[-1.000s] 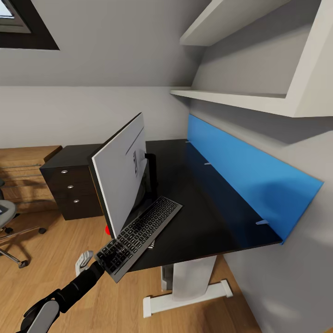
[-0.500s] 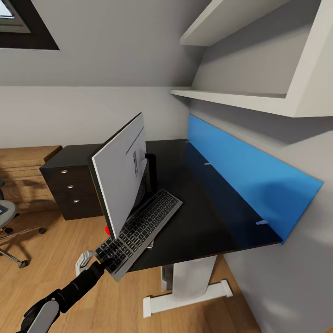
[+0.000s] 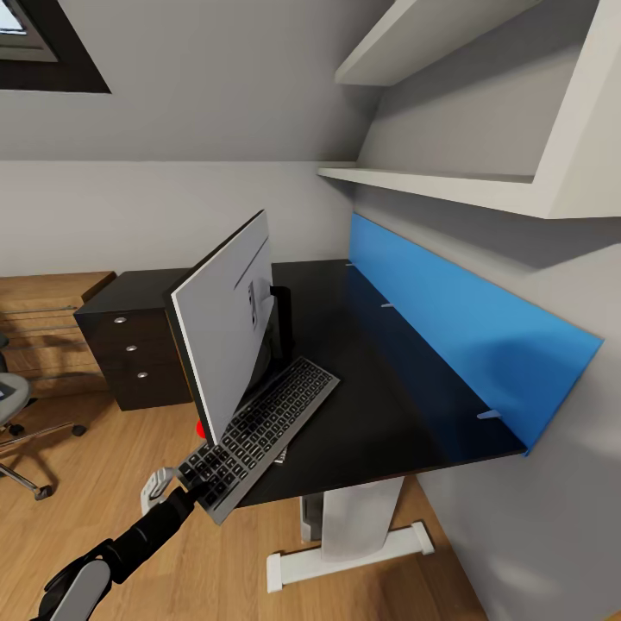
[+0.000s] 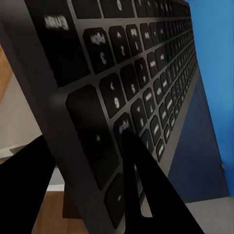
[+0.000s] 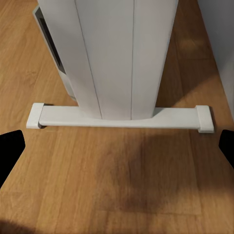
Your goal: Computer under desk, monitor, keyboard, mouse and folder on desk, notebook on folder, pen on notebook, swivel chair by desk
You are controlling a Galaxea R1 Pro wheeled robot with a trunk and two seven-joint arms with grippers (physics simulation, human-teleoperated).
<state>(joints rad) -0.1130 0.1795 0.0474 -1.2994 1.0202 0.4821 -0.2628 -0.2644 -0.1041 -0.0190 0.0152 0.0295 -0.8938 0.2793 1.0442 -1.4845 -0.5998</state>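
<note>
1. On the desk [image 3: 379, 379], at its near edge, we are logging the keyboard [image 3: 263, 429]: it is lying at a slant, far end resting on the black top beside the monitor [image 3: 226, 328], near end overhanging the edge above the wood floor [image 3: 172, 569].
2. We are recording the left gripper [image 3: 191, 486] as clenched on the keyboard's near end. In the left wrist view one dark finger [image 4: 146, 190] is pressing across the keys of the keyboard [image 4: 136, 87], the other sitting beneath the slab.
3. We are noting the key relation: the keyboard's long axis is running straight away from the left fingers, up and across the desk toward the blue back panel [image 3: 466, 336]. By our reckoning, a push along that axis would bring the overhanging end fully onto the top.
4. We are listing the right fingers as spread apart, their tips [image 5: 10, 146] at the frame's edges, aimed at the white desk leg [image 5: 117, 58] and its foot near the floor; nothing is between them. The left arm is therefore the nearer one.
5. We are entering the monitor as standing on the desk, tilted, its pale back toward us, just beside the keyboard.
6. We are judging the keyboard placement as nearly done but not released.
</note>
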